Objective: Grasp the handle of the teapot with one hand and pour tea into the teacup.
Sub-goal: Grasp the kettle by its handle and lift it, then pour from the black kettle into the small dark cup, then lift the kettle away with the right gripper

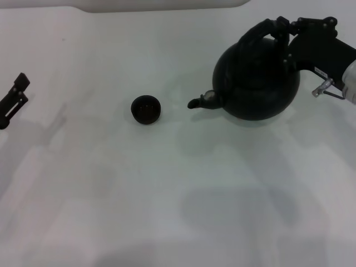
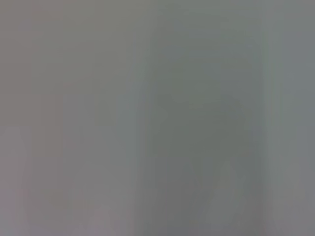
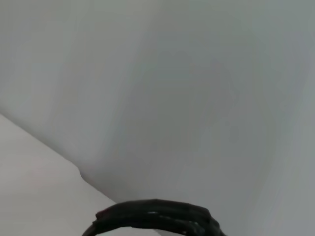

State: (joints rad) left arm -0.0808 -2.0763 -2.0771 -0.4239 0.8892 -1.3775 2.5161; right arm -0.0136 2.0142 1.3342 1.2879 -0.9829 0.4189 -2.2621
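Left end effector (image 1: 16,92) is idling at the 9 o'clock edge of the white counter (image 1: 167,194) — whether its fingers are parted cannot be told. The teacup (image 1: 146,109) is sitting upright near centre. At its 3 o'clock, just apart, the teapot (image 1: 257,78) is pointing its spout at the cup. Right end effector (image 1: 285,34) is clamping the handle (image 1: 261,32) — the arch also showing in the right wrist view (image 3: 155,216).

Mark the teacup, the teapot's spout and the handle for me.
teacup (image 1: 146,109): head view, on the middle of its dark bowl.
spout (image 1: 201,102): head view, midway along it, toward the cup.
handle (image 1: 257,32): head view, on the arch's left shoulder.
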